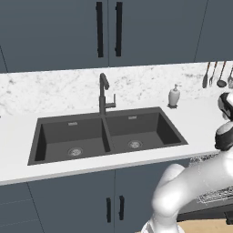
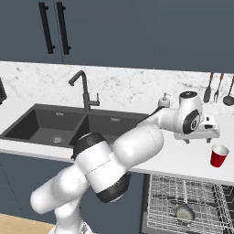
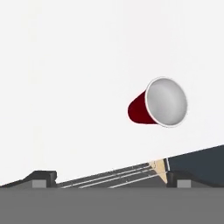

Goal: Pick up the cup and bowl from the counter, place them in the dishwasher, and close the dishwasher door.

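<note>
A red cup point(image 2: 219, 156) with a pale inside stands upright on the white counter point(image 2: 183, 157), near its front edge. My gripper point(image 2: 199, 137) hovers well above the counter, to the left of the cup and slightly in front of it, its jaws wide open and nothing between them. In the hand view the cup point(image 3: 157, 103) sits above and right of centre, ahead of the gripper point(image 3: 111, 179). Below the counter the dishwasher stands open, its grey wire rack point(image 2: 201, 192) pulled out. A grey rounded bowl point(image 2: 184, 212) lies in the rack.
The dark double sink point(image 2: 36, 125) with its black faucet point(image 2: 84, 89) lies to the left. A soap dispenser point(image 1: 174, 95) stands behind my arm. Utensils point(image 2: 218, 89) hang on the backsplash at right. Cabinet doors with vertical black handles point(image 1: 114, 209) sit under the sink.
</note>
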